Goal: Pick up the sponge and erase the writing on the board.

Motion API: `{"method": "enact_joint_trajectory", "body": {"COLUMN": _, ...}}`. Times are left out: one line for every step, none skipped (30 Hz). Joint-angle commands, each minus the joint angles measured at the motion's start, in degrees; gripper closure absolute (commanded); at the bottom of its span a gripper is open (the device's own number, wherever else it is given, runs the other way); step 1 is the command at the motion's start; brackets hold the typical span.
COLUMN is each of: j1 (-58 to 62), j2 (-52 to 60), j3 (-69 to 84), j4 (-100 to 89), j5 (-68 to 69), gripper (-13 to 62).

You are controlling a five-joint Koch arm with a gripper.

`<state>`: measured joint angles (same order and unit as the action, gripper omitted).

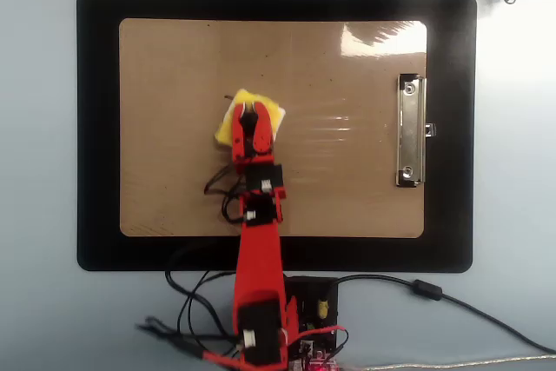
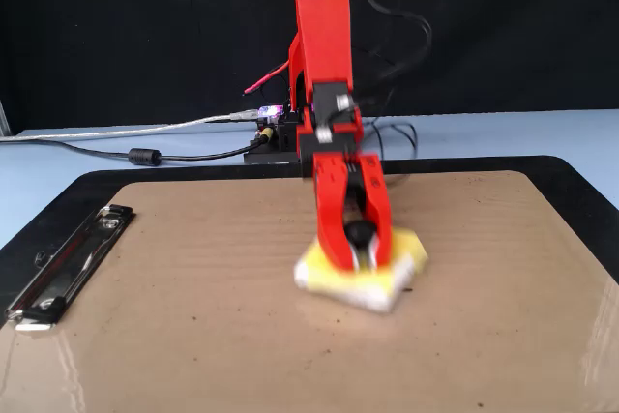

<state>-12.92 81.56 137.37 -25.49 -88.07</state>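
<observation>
The yellow sponge [image 1: 228, 126] lies flat on the tan clipboard board [image 1: 347, 188], left of its middle in the overhead view. In the fixed view the sponge [image 2: 404, 254] shows its white edge layer and looks slightly blurred. My red gripper [image 1: 252, 112] reaches down onto it, and its jaws are shut on the sponge [image 2: 360, 239]. A small dark mark shows on the board just beside the sponge; any marks under the sponge and gripper are hidden.
The silver clip [image 1: 410, 132] sits on the board's right short side in the overhead view and at the left in the fixed view [image 2: 68, 263]. A black mat [image 1: 95, 128] lies under the board. The arm's base electronics [image 1: 313, 301] and cables sit at the near edge.
</observation>
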Motion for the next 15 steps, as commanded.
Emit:
{"method": "enact_joint_trajectory", "body": {"j1": -3.0, "j2": 15.8, "j3": 12.3, "j4": 1.7, "j5": -1.1, "gripper": 57.4}}
{"method": "enact_joint_trajectory", "body": {"j1": -3.8, "j2": 20.4, "j3": 15.9, "j4": 1.9, "j5": -1.4, "gripper": 57.4}}
{"method": "enact_joint_trajectory", "body": {"j1": -4.3, "j2": 23.1, "j3": 17.2, "j4": 2.3, "j5": -1.6, "gripper": 57.4}}
{"method": "enact_joint_trajectory", "body": {"j1": -4.7, "j2": 22.1, "j3": 17.1, "j4": 2.9, "j5": -1.7, "gripper": 57.4}}
{"method": "enact_joint_trajectory", "body": {"j1": -4.7, "j2": 19.4, "j3": 15.9, "j4": 2.5, "j5": -1.8, "gripper": 57.4}}
{"method": "enact_joint_trajectory", "body": {"j1": -4.7, "j2": 15.3, "j3": 11.8, "j4": 2.4, "j5": -1.8, "gripper": 57.4}}
{"method": "enact_joint_trajectory", "body": {"j1": -4.6, "j2": 8.2, "j3": 4.5, "j4": 2.4, "j5": -1.8, "gripper": 57.4}}
{"method": "enact_joint_trajectory", "body": {"j1": -4.3, "j2": 2.6, "j3": -1.2, "j4": 2.2, "j5": -1.8, "gripper": 57.4}}
{"method": "enact_joint_trajectory", "body": {"j1": -4.4, "j2": -3.0, "j3": -7.3, "j4": 2.1, "j5": -1.8, "gripper": 57.4}}
{"method": "enact_joint_trajectory", "body": {"j1": -4.3, "j2": -10.0, "j3": -16.3, "j4": 2.3, "j5": -1.7, "gripper": 57.4}}
{"method": "enact_joint_trajectory", "body": {"j1": -4.4, "j2": -14.5, "j3": -22.6, "j4": 2.5, "j5": -1.7, "gripper": 57.4}}
{"method": "enact_joint_trajectory", "body": {"j1": -4.6, "j2": -18.9, "j3": -27.7, "j4": 2.8, "j5": -1.7, "gripper": 57.4}}
{"method": "enact_joint_trajectory", "body": {"j1": -4.7, "j2": -19.3, "j3": -27.9, "j4": 2.8, "j5": -1.7, "gripper": 57.4}}
{"method": "enact_joint_trajectory", "body": {"j1": -4.7, "j2": -17.1, "j3": -25.0, "j4": 2.8, "j5": -1.8, "gripper": 57.4}}
{"method": "enact_joint_trajectory", "body": {"j1": -4.7, "j2": -13.5, "j3": -20.2, "j4": 2.8, "j5": -1.8, "gripper": 57.4}}
